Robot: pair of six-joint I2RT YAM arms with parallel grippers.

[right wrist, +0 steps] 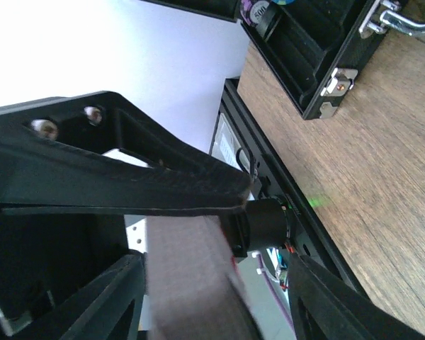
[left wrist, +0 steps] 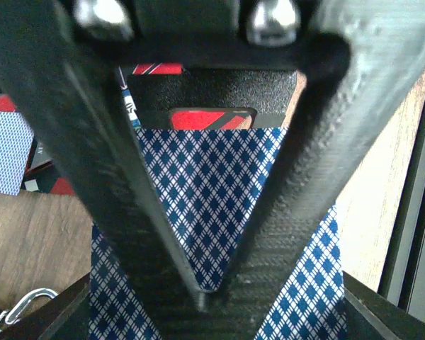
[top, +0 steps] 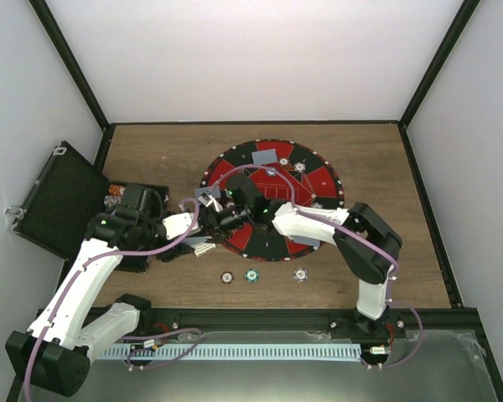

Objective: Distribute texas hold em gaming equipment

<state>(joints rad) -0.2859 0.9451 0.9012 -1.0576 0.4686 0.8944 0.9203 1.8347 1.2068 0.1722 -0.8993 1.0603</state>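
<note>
3 poker chips (top: pixel 251 274) are seemingly lying dealt by the table's near edge, the left gripper (left wrist: pixel 205 297) is pinching undealt playing cards (left wrist: pixel 212 198), and the right gripper's (top: pixel 233 203) state cannot be told.

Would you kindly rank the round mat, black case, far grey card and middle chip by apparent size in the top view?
Largest to smallest:
round mat
black case
far grey card
middle chip, much smaller than the card
</note>
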